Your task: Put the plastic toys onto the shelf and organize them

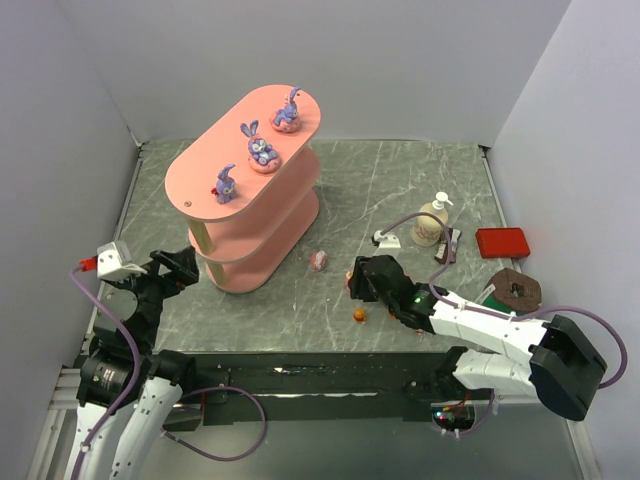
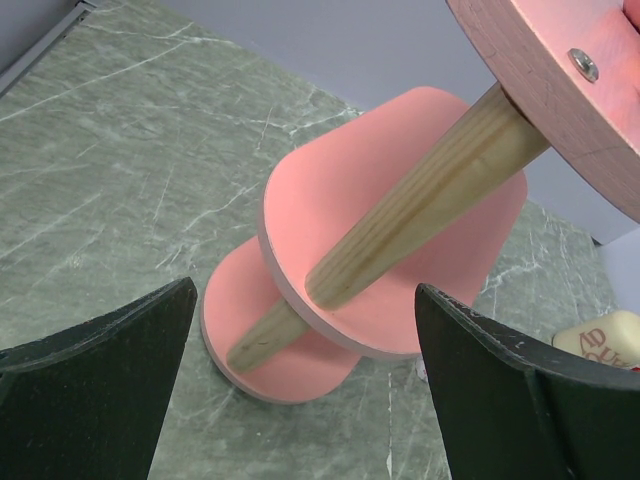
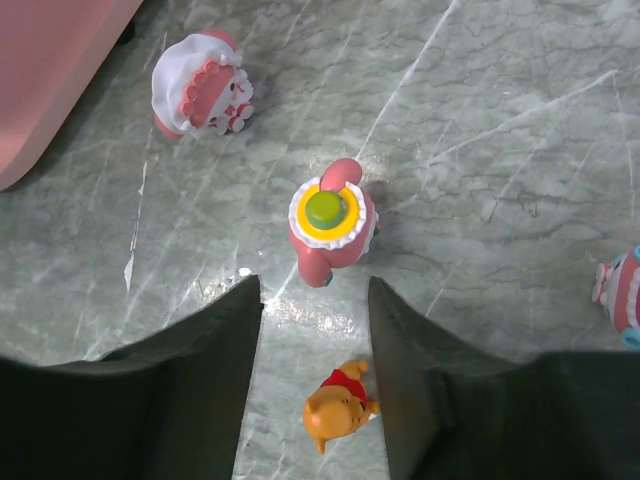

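Observation:
The shelf stands at centre left with three purple bunnies on its top board. My left gripper hangs wide open just left of the shelf's base; in the left wrist view its posts and lower boards lie ahead of the empty left gripper. My right gripper is low over the table, open and narrowed. Just past the right gripper stands a pink toy with a yellow-green top. A tiny orange bear lies between the fingers, close to the right one. A pink-and-white frilled toy lies near the shelf.
A cream pump bottle, a flat red box and a brown round object sit at the right. Another small toy shows at the right wrist view's edge. Walls close in the table on three sides.

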Available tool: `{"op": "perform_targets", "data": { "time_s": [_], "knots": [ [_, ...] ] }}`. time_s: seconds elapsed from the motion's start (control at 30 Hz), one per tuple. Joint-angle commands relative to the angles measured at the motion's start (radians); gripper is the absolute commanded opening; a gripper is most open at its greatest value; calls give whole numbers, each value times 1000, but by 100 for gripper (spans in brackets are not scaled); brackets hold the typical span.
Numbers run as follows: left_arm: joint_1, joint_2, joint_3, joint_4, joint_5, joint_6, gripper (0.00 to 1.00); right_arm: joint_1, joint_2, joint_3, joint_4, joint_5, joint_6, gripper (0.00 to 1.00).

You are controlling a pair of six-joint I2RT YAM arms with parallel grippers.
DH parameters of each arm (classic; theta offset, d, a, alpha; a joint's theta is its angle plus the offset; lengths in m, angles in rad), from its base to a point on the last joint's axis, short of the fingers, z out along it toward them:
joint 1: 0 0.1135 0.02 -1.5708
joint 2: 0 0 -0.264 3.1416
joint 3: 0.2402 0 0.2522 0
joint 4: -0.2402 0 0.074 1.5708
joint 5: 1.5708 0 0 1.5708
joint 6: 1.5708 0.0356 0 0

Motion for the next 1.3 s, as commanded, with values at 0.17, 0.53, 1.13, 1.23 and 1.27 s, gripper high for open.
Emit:
{"op": "perform_targets", "data": {
  "time_s": [0.17,0.53,1.13,1.23,1.27],
  "knots": [
    [2,-11,5,11,7,-1,96,-12,35,7,-30,48,114,31],
    [2,-20,5,12,7,1,96,-20,158,39,-6,36,116,1],
    [3,-17,7,12,5,1,96,-15,248,70,140,-71,45,0],
    [3,-17,7,11,4,1,96,-15,213,44,103,-47,56,5],
    [3,-17,7,11,5,1,96,-16,206,36,97,-42,53,19]
  ]
}}
